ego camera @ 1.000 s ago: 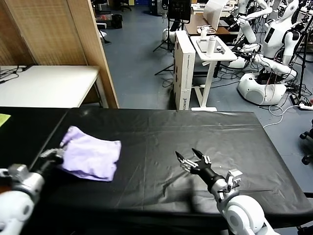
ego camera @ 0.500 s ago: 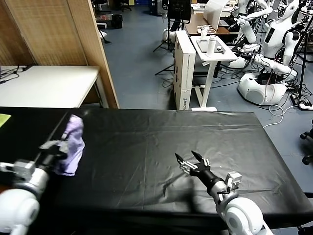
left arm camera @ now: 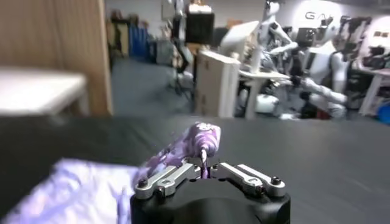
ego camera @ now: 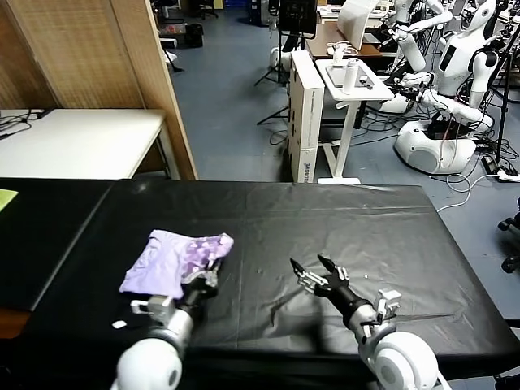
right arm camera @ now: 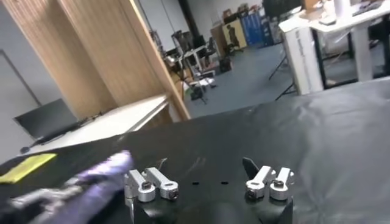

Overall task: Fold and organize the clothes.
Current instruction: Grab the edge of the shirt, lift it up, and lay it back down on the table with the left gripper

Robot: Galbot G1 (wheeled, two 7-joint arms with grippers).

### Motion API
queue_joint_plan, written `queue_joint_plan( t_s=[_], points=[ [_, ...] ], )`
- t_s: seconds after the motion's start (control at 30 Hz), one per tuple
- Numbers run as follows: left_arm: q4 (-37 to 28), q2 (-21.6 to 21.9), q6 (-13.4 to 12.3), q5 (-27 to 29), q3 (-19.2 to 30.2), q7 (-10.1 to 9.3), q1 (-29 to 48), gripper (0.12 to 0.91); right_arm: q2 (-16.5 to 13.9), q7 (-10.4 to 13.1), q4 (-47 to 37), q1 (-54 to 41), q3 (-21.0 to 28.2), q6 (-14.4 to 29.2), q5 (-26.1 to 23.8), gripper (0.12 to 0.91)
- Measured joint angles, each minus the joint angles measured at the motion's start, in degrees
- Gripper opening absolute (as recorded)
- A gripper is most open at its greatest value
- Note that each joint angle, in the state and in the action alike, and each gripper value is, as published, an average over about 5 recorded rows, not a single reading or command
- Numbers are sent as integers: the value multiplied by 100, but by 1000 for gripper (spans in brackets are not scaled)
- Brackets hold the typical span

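The lavender T-shirt (ego camera: 175,258) is seen lying bunched on the black table cover (ego camera: 341,215), in the left half of the surface and nearer the front edge than the back, with its darker purple print turned up along the side facing the middle. That printed edge is pinched between the nearly closed fingers of the left gripper (ego camera: 208,275), which is placed at the shirt's front corner; in the left wrist view a fold of fabric (left arm camera: 189,146) is seen rising from between the fingers, though how firmly it is gripped cannot be judged. The right gripper (ego camera: 313,270) is held spread wide, near the front edge of the surface, well apart from the shirt. Broad bare cover is left toward the right and back edges. No legible writing is found on the shirt.
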State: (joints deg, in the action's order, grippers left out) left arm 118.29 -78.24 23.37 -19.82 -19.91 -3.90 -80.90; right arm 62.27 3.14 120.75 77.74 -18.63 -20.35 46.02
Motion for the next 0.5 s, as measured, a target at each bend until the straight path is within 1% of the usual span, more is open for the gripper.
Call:
queue_joint_plan(
  t_s=[0.1,0.13,0.2,0.23,0.33,0.37,0.43,0.5],
  points=[
    [-19,-207,-2,70,173,12,6,401,3,122,-67,-132,146,-98,213,907],
    [-6,-244,-2,80,207,15,0,477,14,154,-95,-185,203,-130,312,907],
    [49,-274,-5,83,241,5,-22,591,50,227,-158,-299,319,-197,539,907],
    [91,-271,-14,75,242,-9,-33,667,76,268,-190,-361,381,-228,650,907],
    [250,-222,-85,37,208,-56,-35,827,175,427,-319,-564,577,-324,920,907],
    [308,-189,-120,27,180,-63,-21,861,219,472,-375,-638,658,-347,975,907],
    [411,-101,-188,19,96,-69,21,895,315,538,-513,-795,841,-367,1032,907],
    [479,3,-228,17,-15,-75,63,903,416,566,-669,-953,1049,-355,1041,907]
  ],
)
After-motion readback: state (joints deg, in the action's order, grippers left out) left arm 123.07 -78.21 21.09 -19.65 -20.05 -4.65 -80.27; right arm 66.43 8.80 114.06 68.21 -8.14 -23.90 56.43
